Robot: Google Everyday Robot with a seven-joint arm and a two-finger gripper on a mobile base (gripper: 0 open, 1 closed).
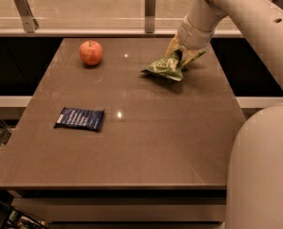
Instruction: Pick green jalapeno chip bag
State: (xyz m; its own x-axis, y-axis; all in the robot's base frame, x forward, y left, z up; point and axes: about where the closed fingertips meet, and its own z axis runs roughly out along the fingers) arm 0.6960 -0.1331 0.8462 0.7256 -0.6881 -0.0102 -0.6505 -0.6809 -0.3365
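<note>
The green jalapeno chip bag (165, 67) is a wrinkly light-green foil bag with white lettering at the far right of the brown table (131, 147). My gripper (183, 55) comes down from the white arm at the upper right and is shut on the bag's right end. That end is pinched and raised, and the bag's left end hangs low, close to the table top.
A red apple (91, 52) stands at the far left of the table. A flat dark-blue packet (79, 119) lies at the near left. A glass rail with metal posts (150, 9) runs behind the table. My white base (262, 175) fills the near right.
</note>
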